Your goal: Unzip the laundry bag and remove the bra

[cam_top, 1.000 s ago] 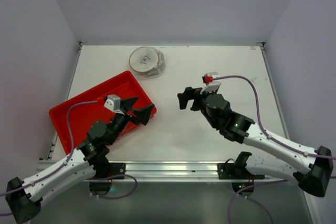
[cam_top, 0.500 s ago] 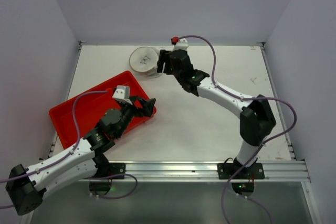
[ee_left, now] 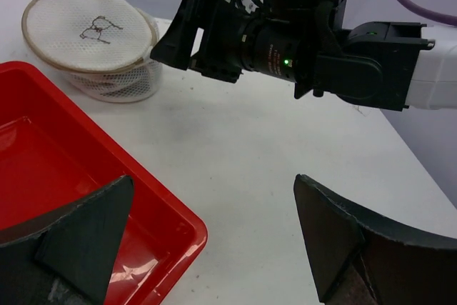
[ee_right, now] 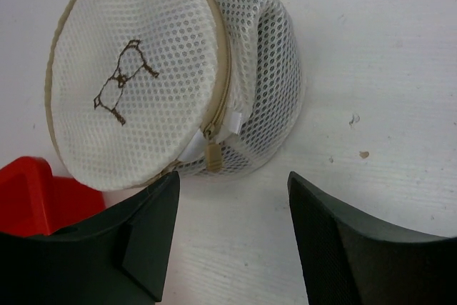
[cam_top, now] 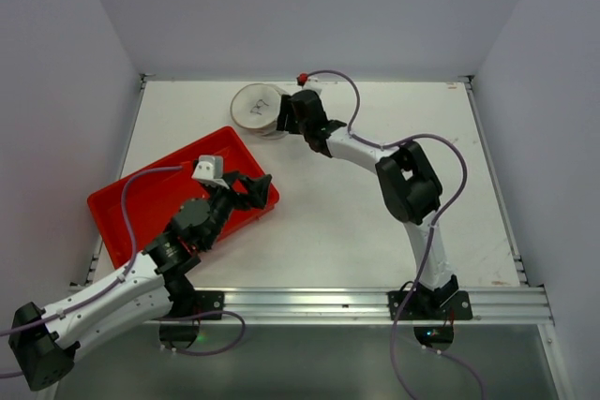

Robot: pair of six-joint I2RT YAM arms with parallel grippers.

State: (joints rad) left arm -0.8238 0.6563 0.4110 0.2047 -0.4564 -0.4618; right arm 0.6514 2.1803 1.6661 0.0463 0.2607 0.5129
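Laundry bag [cam_top: 262, 110] sits zipped at the back of the table [cam_top: 375, 222], the right gripper [ee_right: 230, 185] spread open beside its zip pull [ee_right: 212, 149]; closing off-target could miss the pull and drag the bag.

The bag [ee_right: 143, 69], round white mesh with its lid zipped, lies tilted just ahead of the right gripper [ee_right: 232, 176], pull tab facing it.

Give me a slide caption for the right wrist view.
Open right hand poised beside the zipped mesh laundry bag, zipper pull facing it.
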